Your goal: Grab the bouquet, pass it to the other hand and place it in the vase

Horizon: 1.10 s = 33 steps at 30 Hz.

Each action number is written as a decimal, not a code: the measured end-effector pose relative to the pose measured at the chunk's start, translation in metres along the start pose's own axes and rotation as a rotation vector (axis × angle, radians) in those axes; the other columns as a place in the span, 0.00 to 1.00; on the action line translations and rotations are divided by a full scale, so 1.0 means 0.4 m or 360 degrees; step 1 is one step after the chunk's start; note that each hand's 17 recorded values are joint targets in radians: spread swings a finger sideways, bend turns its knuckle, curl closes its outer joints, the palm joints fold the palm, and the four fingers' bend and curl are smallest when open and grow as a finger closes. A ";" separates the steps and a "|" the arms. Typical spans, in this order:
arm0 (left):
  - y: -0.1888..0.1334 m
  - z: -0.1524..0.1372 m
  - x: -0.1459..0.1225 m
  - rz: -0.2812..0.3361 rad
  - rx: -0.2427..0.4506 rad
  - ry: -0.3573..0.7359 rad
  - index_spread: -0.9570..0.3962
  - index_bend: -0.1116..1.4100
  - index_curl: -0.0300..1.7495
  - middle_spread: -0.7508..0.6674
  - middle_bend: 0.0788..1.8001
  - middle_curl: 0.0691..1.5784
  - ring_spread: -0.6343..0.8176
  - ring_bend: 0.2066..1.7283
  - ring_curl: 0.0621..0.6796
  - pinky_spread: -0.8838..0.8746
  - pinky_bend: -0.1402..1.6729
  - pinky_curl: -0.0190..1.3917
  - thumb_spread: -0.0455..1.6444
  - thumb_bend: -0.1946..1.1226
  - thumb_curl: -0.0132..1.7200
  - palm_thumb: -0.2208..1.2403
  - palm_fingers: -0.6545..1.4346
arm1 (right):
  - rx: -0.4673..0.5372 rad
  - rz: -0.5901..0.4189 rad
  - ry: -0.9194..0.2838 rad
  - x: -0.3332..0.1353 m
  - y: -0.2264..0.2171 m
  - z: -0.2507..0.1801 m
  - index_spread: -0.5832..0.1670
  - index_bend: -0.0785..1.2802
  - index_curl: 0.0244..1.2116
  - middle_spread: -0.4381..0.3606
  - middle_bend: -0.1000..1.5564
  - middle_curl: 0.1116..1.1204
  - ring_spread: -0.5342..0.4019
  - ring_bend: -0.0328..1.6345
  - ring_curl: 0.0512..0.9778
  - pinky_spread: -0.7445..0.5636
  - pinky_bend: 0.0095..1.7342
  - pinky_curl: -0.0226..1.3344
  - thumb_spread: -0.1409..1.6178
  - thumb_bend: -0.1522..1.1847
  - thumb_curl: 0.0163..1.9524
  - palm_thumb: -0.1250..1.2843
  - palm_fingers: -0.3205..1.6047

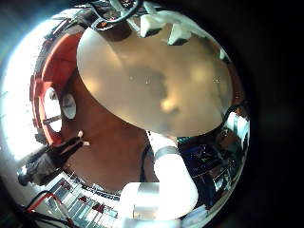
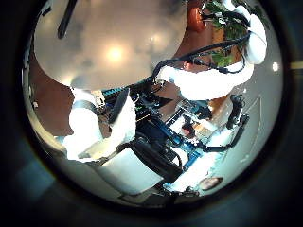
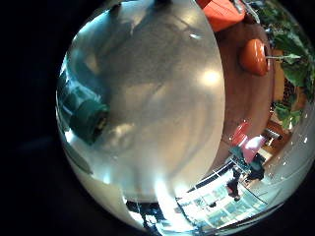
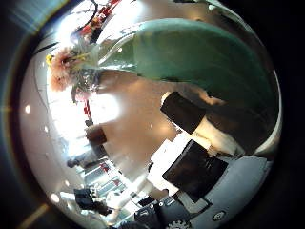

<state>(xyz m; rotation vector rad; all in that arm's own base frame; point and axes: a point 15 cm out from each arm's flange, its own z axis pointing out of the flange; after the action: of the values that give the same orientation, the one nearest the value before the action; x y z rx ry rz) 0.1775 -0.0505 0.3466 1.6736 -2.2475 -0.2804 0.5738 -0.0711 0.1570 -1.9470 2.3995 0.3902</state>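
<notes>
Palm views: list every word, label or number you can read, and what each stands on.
None can be read.
Table: bare top, no print.
Bouquet and its green wrap: no label shows.
Room behind the table: any signs are too small and blurred to read.

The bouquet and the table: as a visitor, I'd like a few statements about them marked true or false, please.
1. The bouquet fills much of the right thumb side palm view. True.
2. The table is square. False: its top is round.
3. Flowers show at one end of the bouquet's wrap. True.
4. The bouquet stands in a vase. False: no vase is round it; it stretches close across the palm of the right hand, above the table.
</notes>
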 end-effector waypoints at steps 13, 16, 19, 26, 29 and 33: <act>0.001 -0.023 0.005 0.0008 0.0017 0.0000 0.65 0.22 0.28 0.74 0.06 0.14 0.78 0.16 0.23 0.79 0.18 0.24 0.70 0.13 0.21 0.45 0.41 | -0.0104 -0.0017 0.0001 -0.011 0.034 0.028 0.38 0.25 0.33 0.45 0.41 0.37 0.38 0.63 0.32 0.53 0.45 0.07 0.69 0.11 0.24 0.54 0.78; -0.002 -0.019 0.006 0.0014 0.0015 0.0001 0.64 0.22 0.28 0.74 0.06 0.14 0.78 0.16 0.23 0.79 0.18 0.24 0.70 0.13 0.21 0.45 0.41 | -0.0153 -0.0031 0.0002 -0.023 0.055 0.032 0.33 0.42 0.41 0.41 0.52 0.43 0.37 0.65 0.36 0.37 0.50 0.10 0.67 0.12 0.26 0.61 0.95; -0.008 -0.016 0.006 0.0013 0.0004 0.0004 0.64 0.22 0.28 0.74 0.05 0.14 0.78 0.16 0.23 0.79 0.18 0.24 0.70 0.13 0.21 0.45 0.41 | -0.0173 -0.0052 0.0008 -0.037 0.070 0.020 0.32 0.57 0.48 0.39 0.62 0.49 0.37 0.70 0.40 0.33 0.60 0.16 0.63 0.12 0.28 0.68 0.94; -0.017 -0.024 0.009 0.0021 0.0007 0.0008 0.64 0.23 0.28 0.74 0.05 0.14 0.78 0.16 0.23 0.79 0.18 0.24 0.70 0.13 0.21 0.45 0.41 | -0.0155 -0.0100 0.0092 -0.042 0.110 -0.071 0.35 0.79 0.63 0.35 0.78 0.62 0.35 0.82 0.52 0.36 0.78 0.27 0.57 0.14 0.31 0.81 0.83; -0.018 -0.022 0.010 0.0025 0.0003 0.0014 0.64 0.23 0.28 0.74 0.05 0.14 0.78 0.16 0.23 0.79 0.18 0.24 0.70 0.13 0.20 0.45 0.41 | -0.0139 -0.0109 0.0114 -0.045 0.133 -0.121 0.38 0.85 0.67 0.36 0.83 0.66 0.35 0.85 0.56 0.38 0.82 0.31 0.56 0.16 0.34 0.88 0.79; -0.026 -0.022 0.009 0.0024 0.0002 0.0015 0.64 0.23 0.28 0.74 0.05 0.14 0.78 0.16 0.24 0.79 0.18 0.24 0.71 0.13 0.20 0.44 0.41 | -0.0043 -0.0134 0.0181 -0.033 0.157 -0.226 0.40 0.89 0.70 0.36 0.87 0.68 0.36 0.88 0.60 0.41 0.85 0.34 0.56 0.17 0.37 0.91 0.77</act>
<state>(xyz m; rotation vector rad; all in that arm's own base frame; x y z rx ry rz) 0.1890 -0.0567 0.3517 1.6547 -2.2525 -0.2669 0.5284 -0.0656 0.2580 -2.1286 2.3794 0.3188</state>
